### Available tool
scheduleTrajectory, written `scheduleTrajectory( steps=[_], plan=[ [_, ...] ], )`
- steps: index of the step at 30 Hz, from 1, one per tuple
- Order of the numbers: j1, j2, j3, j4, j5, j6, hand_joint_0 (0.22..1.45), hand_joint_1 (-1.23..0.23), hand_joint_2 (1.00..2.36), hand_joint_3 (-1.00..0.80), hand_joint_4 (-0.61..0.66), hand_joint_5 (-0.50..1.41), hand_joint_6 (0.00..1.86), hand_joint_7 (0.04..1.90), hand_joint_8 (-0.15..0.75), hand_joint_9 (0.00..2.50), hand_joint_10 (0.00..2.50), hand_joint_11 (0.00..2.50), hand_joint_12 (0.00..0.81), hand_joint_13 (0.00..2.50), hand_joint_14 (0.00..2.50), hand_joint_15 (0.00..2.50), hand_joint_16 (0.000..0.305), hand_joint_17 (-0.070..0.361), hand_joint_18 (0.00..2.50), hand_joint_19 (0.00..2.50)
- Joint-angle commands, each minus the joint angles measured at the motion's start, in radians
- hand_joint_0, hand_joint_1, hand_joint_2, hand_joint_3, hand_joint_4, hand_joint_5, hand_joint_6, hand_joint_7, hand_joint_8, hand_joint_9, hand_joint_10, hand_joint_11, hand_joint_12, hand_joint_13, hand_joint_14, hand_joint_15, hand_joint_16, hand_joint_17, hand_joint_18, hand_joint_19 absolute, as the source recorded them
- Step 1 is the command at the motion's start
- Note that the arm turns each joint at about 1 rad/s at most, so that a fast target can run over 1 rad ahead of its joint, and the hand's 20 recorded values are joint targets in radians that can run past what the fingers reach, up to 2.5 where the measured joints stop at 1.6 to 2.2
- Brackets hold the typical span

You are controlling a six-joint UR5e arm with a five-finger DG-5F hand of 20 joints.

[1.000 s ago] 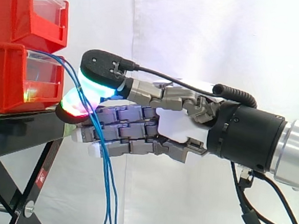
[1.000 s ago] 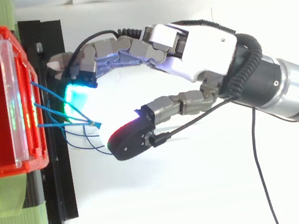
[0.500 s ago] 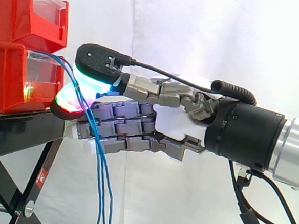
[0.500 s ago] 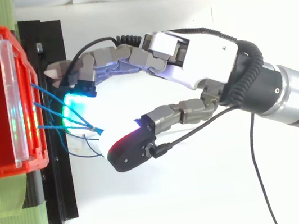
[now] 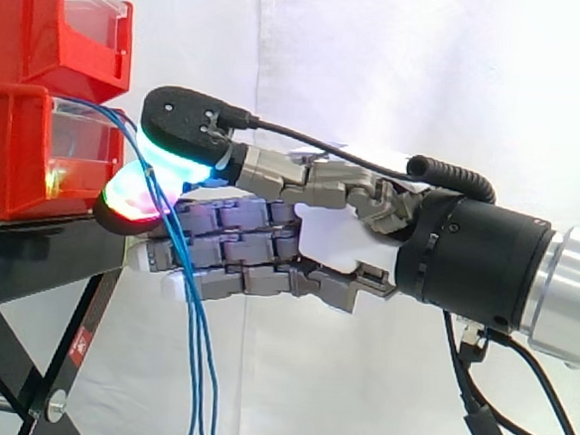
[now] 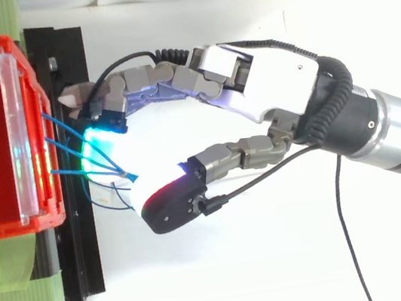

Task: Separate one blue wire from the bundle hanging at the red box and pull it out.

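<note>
pinching the wires (image 5: 194, 330) between thumb and fingers (image 5: 127, 198) of the hand (image 5: 333, 242), just off the box (image 5: 16, 149) front; several strands seem to run through the pinch, not one; risk: a pull drags the whole bundle, or the thin wire slips free

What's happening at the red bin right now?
The robot's hand has reached in from the right to the bundle of thin blue wires hanging from the front of the lower red plastic bin on the black stand. Its glowing pads are pinched together where the wires converge, just in front of the bin. Whether they hold one wire or several is not clear. The wires' upper ends run into the bin, so nothing is pulled out yet.
</note>
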Motion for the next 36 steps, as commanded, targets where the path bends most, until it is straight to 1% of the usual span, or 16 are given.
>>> scheduleTrajectory(
  steps=[1, 7, 13, 17, 27, 29, 36],
  plan=[
    [0.001, -0.001, 0.0, -0.003, 0.0, 0.0, 0.63, -0.72, 1.01, -0.44, 0.27, -0.19, 0.61, 1.15, 0.303, 0.32, 0.01, 0.23, 0.394, 0.42, 0.01, 0.3, 0.055, 0.123, 0.44, 0.47],
    [0.001, -0.001, 0.0, -0.003, 0.002, 0.0, 0.62, -0.72, 1.01, -0.44, 0.27, -0.19, 0.61, 1.14, 0.303, 0.32, 0.01, 0.23, 0.394, 0.41, 0.01, 0.3, 0.055, 0.123, 0.44, 0.48],
    [0.0, -0.001, -0.001, -0.023, 0.0, 0.001, 0.62, -0.72, 1.01, -0.43, 0.27, -0.19, 0.61, 1.14, 0.303, 0.32, 0.01, 0.23, 0.394, 0.42, 0.01, 0.29, 0.055, 0.123, 0.44, 0.48],
    [0.0, -0.001, 0.0, -0.023, 0.0, 0.001, 0.62, -0.72, 1.01, -0.43, 0.27, -0.19, 0.63, 1.14, 0.303, 0.32, 0.01, 0.23, 0.393, 0.42, 0.01, 0.3, 0.055, 0.123, 0.44, 0.48],
    [0.001, -0.001, -0.001, -0.023, 0.0, 0.001, 0.63, -0.71, 1.01, -0.4, 0.26, -0.2, 0.69, 1.07, 0.305, 0.33, 0.01, 0.24, 0.394, 0.43, 0.01, 0.3, 0.055, 0.123, 0.45, 0.49],
    [0.001, -0.001, -0.001, -0.023, 0.0, 0.001, 0.63, -0.71, 1.01, -0.39, 0.26, -0.2, 0.71, 1.03, 0.305, 0.34, 0.01, 0.25, 0.393, 0.43, 0.01, 0.31, 0.055, 0.123, 0.45, 0.49],
    [0.0, 0.001, -0.001, -0.019, 0.0, 0.001, 0.63, -0.7, 1.01, -0.36, 0.26, -0.21, 0.73, 1.01, 0.305, 0.34, 0.01, 0.25, 0.393, 0.44, 0.01, 0.31, 0.055, 0.123, 0.46, 0.49]
  ],
)
